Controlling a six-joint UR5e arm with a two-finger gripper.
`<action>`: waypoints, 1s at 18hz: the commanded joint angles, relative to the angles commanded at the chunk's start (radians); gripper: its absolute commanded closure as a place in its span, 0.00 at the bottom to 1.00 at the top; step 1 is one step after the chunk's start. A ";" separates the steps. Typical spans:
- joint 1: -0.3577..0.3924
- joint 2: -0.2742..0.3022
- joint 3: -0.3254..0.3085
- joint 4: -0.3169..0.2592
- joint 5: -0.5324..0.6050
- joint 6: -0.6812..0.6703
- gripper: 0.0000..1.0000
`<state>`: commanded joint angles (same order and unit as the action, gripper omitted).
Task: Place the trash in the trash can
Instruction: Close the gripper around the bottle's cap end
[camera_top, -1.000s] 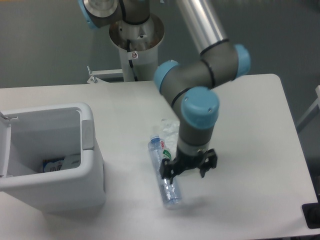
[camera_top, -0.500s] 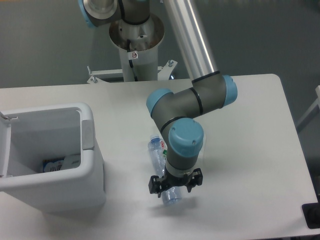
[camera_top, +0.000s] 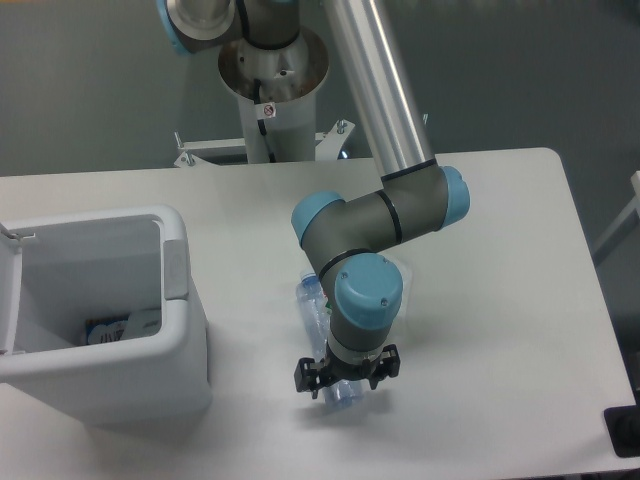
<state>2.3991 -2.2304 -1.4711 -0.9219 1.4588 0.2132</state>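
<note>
Pincer (camera_top: 346, 377) spread wide, fingers either side of the bottle's (camera_top: 322, 330) near end, grip not confirmed. Bottle lies on the desk (camera_top: 500, 300), right of the trash can (camera_top: 150, 360).

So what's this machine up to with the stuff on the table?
A robot arm has its claw lowered over a clear plastic bottle lying on the white table, with a finger on either side of the bottle's lower end. Whether it has squeezed shut is hard to tell. A white trash can stands open to the left with something already at its bottom. The arm hides most of whatever lies behind the bottle.
</note>
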 joint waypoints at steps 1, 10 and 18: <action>-0.002 0.005 0.000 0.000 0.000 0.000 0.18; -0.008 0.012 -0.002 -0.002 -0.002 0.002 0.46; 0.031 0.168 0.020 -0.012 -0.040 0.003 0.49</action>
<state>2.4298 -2.0619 -1.4511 -0.9342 1.4191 0.2163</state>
